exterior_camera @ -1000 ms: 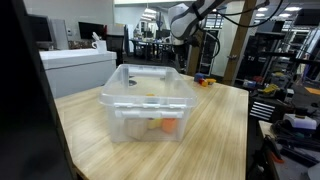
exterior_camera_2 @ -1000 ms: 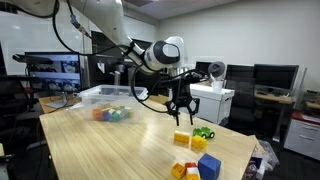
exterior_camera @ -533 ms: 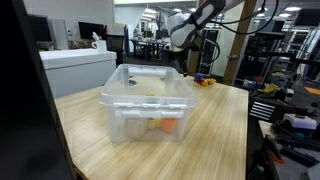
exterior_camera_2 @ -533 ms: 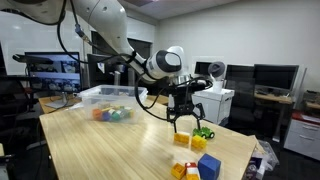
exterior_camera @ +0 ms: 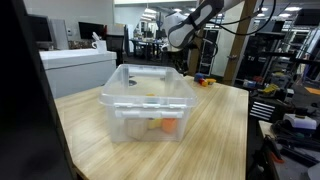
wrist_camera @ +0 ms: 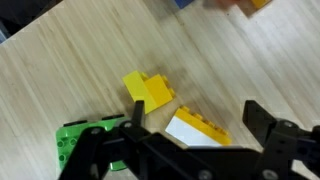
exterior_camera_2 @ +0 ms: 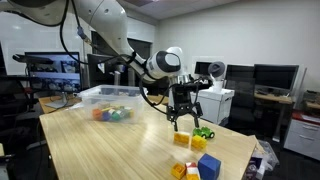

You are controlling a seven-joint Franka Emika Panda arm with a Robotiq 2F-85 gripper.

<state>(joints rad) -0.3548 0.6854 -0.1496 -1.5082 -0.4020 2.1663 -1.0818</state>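
My gripper (exterior_camera_2: 184, 121) hangs open just above a yellow block (exterior_camera_2: 182, 140) that lies on the wooden table (exterior_camera_2: 110, 150). In the wrist view the same yellow block (wrist_camera: 196, 129), with a white face, lies between the two dark fingers (wrist_camera: 133, 128) without touching either of them. A second yellow block (wrist_camera: 148, 90) lies just beyond it, and a green toy (wrist_camera: 84, 141) sits beside one finger. That green toy (exterior_camera_2: 204, 132) rests close to the gripper in an exterior view. The arm (exterior_camera: 184, 28) shows small and far back behind the bin.
A clear plastic bin (exterior_camera_2: 104, 97) holding coloured pieces stands farther along the table; it fills the foreground as bin (exterior_camera: 148, 100). A blue block (exterior_camera_2: 208, 165) and small yellow blocks (exterior_camera_2: 181, 170) lie near the table's corner. Desks, monitors and shelves surround the table.
The jaws have spread wider over the last second. The gripper has come down a little toward the yellow block on the table, and has barely moved in the last half second.
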